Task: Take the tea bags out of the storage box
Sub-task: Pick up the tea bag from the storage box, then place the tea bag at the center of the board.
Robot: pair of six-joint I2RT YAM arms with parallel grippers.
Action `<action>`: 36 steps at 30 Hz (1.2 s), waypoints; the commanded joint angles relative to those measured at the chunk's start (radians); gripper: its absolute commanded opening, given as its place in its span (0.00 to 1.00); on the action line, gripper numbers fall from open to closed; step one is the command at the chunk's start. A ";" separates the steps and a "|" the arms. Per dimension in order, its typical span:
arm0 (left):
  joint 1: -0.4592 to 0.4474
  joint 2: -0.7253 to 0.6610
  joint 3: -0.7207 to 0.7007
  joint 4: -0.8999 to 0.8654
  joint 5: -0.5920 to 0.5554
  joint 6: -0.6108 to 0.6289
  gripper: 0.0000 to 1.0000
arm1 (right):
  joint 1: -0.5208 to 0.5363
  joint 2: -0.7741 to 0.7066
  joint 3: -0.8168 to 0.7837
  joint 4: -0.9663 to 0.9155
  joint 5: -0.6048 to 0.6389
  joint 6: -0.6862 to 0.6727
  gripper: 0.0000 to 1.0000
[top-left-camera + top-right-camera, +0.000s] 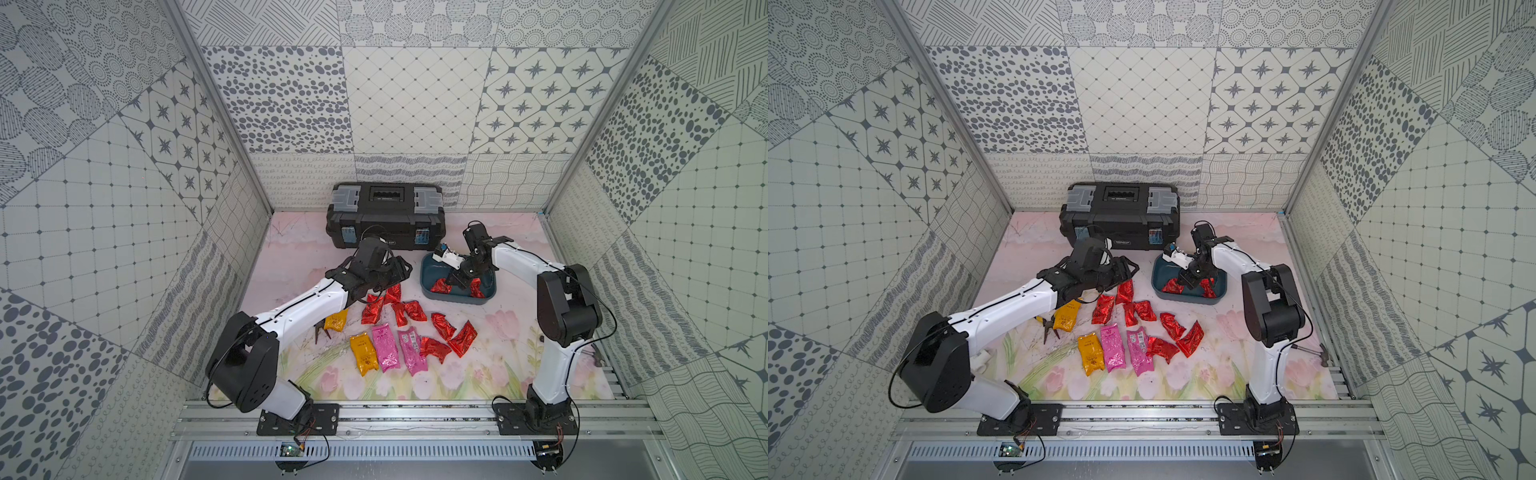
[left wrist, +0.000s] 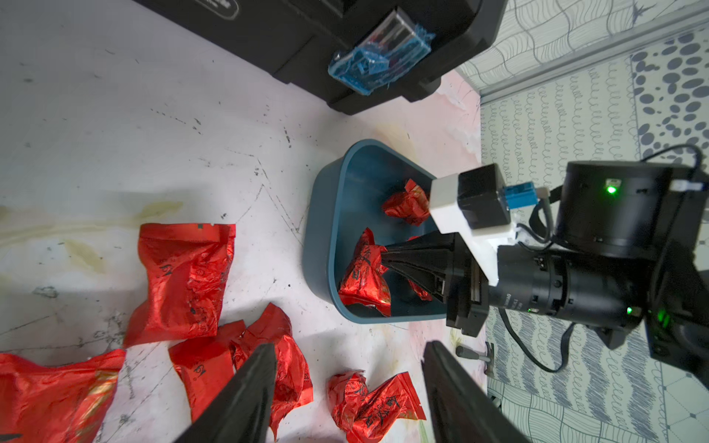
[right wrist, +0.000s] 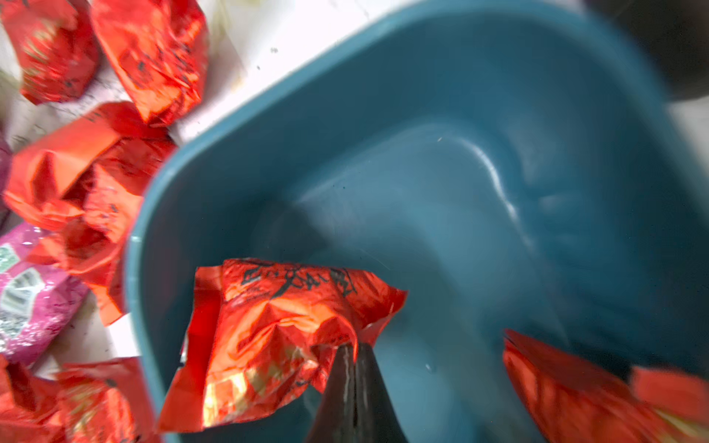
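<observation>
right gripper [image 2: 383, 255] pinches one red tea bag [image 2: 362, 278] in storage box [image 2: 321, 230]; left gripper [image 2: 351, 345] gapes empty; two pink bags [image 1: 385, 348], two orange bags [image 1: 363, 353] outside box.

Right gripper [image 3: 355, 351] clamped on a red tea bag [image 3: 268, 337], wrist [image 1: 478, 251] angled down; left gripper [image 2: 349, 347] parted, arm [image 1: 307, 301] outstretched.

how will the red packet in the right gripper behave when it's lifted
Probably floppy: the red packet is crinkled foil, pinched at one edge by the right gripper, so it may dangle. Likely light; shiny foil could slip.
</observation>
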 commanded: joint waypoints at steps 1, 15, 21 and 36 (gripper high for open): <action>-0.002 -0.083 -0.020 -0.038 -0.156 -0.029 0.65 | 0.009 -0.112 -0.030 0.074 0.009 0.054 0.00; 0.071 -0.203 -0.160 -0.242 -0.240 -0.272 0.65 | 0.348 -0.241 -0.202 0.481 0.356 0.414 0.00; 0.104 -0.329 -0.225 -0.294 -0.265 -0.276 0.65 | 0.406 -0.119 -0.130 0.468 0.469 0.332 0.00; 0.148 -0.475 -0.302 -0.349 -0.259 -0.227 0.65 | 0.409 0.010 -0.053 0.371 0.549 -0.132 0.00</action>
